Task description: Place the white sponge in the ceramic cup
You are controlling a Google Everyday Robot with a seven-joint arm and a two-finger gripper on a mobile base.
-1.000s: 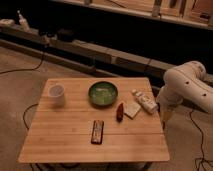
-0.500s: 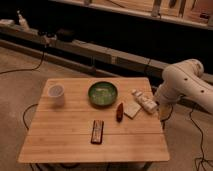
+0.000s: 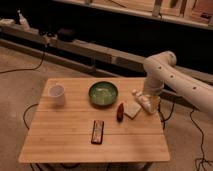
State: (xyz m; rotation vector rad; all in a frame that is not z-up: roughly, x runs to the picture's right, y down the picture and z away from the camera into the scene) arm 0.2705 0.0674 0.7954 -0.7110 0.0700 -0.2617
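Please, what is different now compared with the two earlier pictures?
The white robot arm swung left, bringing the gripper to the light wooden table's right edge, beside the white bar-shaped object with dark markings. Nothing was taken hold of. The flat off-white square sponge, small white ceramic cup, wide green bowl, small red object and dark rectangular bar stayed in place.

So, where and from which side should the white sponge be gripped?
I would grip the white sponge across its near and far edges, straight down from above: it lies flat and thin on the table, with the red object and white bar close at its sides. The gripper hangs at the table's right edge, near it.
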